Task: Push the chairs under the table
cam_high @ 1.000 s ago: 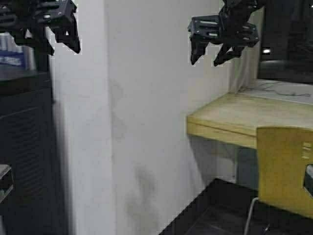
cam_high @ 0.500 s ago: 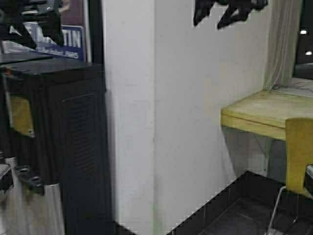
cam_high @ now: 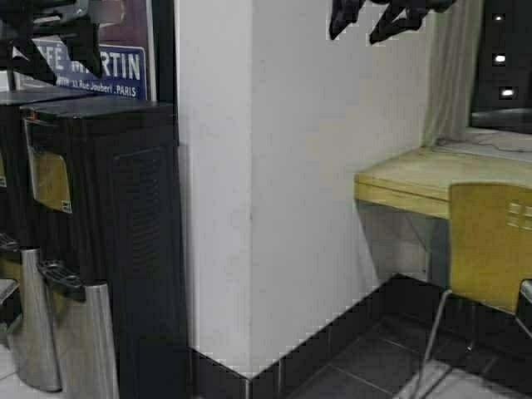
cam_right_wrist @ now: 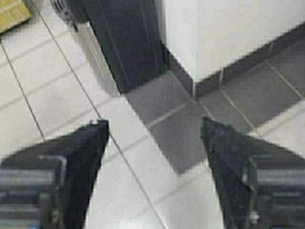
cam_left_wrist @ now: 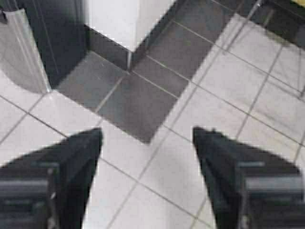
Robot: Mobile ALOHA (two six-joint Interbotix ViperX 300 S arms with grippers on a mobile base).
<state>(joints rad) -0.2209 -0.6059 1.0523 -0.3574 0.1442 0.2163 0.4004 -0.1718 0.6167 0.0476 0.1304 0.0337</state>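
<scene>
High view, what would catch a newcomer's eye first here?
Probably the white wall corner filling the middle, with tall black machines standing to its left. At the right, a yellow chair stands in front of the pale wooden table, not yet tucked under. Both pincers, left and right, hang open above the tiled floor.

we see a chair (cam_high: 490,249) of smooth tan plywood on thin chrome legs, and a table (cam_high: 432,179) topped in pale matt wood. the pillar (cam_high: 283,183) looks like flat white paint, skirted with dark tile. the machines (cam_high: 108,216) are matt black with brushed metal lower fronts. the floor (cam_left_wrist: 167,157) is smooth pale and grey tile.
</scene>
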